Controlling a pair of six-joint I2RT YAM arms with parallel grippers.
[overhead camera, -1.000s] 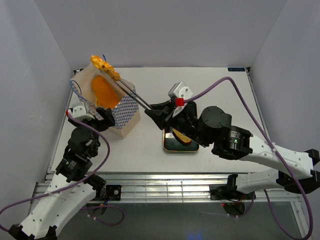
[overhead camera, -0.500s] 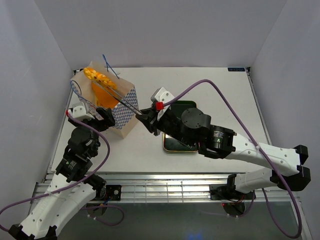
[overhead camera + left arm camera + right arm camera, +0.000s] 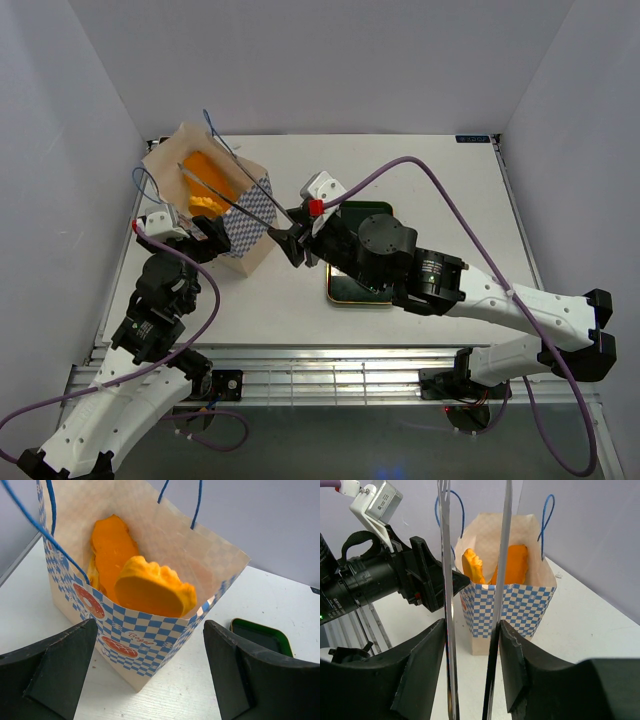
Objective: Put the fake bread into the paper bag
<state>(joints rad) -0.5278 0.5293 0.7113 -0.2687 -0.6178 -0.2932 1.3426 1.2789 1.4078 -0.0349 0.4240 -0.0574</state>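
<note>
The paper bag (image 3: 243,222) stands upright at the left of the table, also in the left wrist view (image 3: 150,630) and the right wrist view (image 3: 507,605). Fake bread (image 3: 204,186) lies inside it: a braided piece (image 3: 155,587) on a long loaf (image 3: 112,547), both also in the right wrist view (image 3: 512,562). My right gripper (image 3: 290,240) (image 3: 470,630) holds silver tongs (image 3: 225,192) (image 3: 444,570); their tips are spread and empty over the bag's mouth. My left gripper (image 3: 190,235) (image 3: 150,675) is open and empty, just in front of the bag.
A black tray (image 3: 352,291) (image 3: 260,635) lies right of the bag, mostly hidden under my right arm. The bag's blue string handles (image 3: 215,128) stick up at its left and far sides. Grey walls enclose the table on three sides.
The tongs carried a braided bread from above the bag's far rim down into the bag and let it go; their tips are now apart and empty. The right arm moved left.
</note>
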